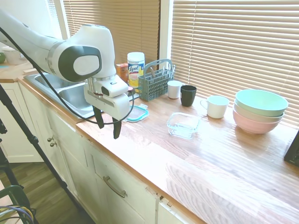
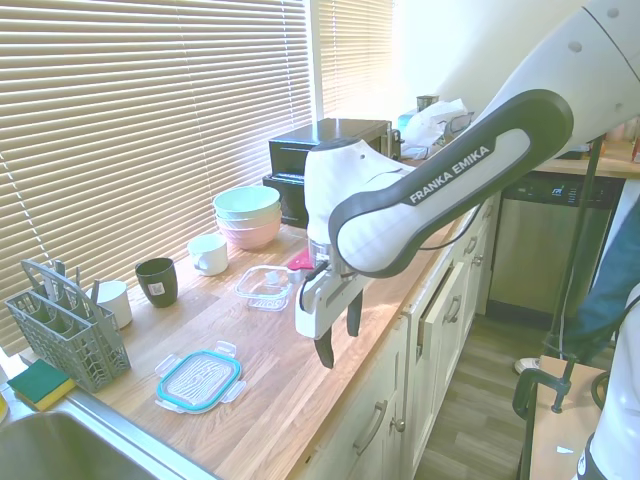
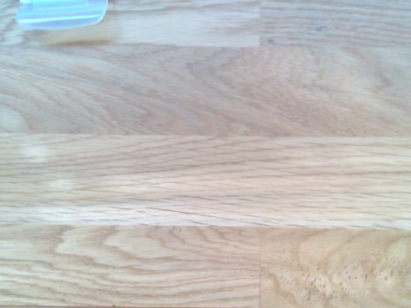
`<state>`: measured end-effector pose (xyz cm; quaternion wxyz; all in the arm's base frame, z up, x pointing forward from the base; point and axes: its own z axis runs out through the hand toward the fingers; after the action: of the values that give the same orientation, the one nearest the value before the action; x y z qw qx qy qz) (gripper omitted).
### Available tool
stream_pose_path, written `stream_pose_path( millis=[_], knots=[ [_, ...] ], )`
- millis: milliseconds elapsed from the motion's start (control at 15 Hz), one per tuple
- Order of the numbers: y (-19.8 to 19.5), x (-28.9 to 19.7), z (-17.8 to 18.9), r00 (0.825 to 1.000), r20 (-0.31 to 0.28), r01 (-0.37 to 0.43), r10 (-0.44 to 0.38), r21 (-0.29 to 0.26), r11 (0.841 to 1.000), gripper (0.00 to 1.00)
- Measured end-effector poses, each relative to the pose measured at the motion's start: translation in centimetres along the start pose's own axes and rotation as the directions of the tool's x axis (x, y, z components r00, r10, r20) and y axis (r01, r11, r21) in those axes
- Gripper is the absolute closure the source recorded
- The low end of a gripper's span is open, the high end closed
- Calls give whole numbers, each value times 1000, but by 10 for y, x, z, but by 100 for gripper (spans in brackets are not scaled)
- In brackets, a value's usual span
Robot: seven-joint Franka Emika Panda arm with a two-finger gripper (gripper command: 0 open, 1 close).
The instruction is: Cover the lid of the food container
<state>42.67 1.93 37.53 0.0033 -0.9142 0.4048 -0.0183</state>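
first exterior view: my end effector (image 1: 107, 126) hangs over the bench's (image 1: 224, 158) front edge, fingers apart, holding nothing. the lid (image 1: 138, 113) lies flat just behind it, near the sink (image 1: 70, 91). the container (image 1: 183, 124) sits apart from it, toward the mug (image 1: 217, 106) and bowls (image 1: 259, 109).

second exterior view: the lid (image 2: 199, 379) rests flat near the caddy (image 2: 65, 330); the container (image 2: 265, 286) is well apart from it, toward the bowls. my end effector (image 2: 338, 340) is above bare wood.

wrist view: wood grain, with a bluish corner (image 3: 61, 13) at one edge.
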Motion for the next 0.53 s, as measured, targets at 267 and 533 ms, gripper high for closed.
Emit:
stream_pose_path(
  millis=[267,533],
  knots=[
    [-4,0,-2,1000,-1,1,-1,-1,1000,0],
    [-42,-18,-21,998,-66,-22,21,-13,1000,0]
  ],
)
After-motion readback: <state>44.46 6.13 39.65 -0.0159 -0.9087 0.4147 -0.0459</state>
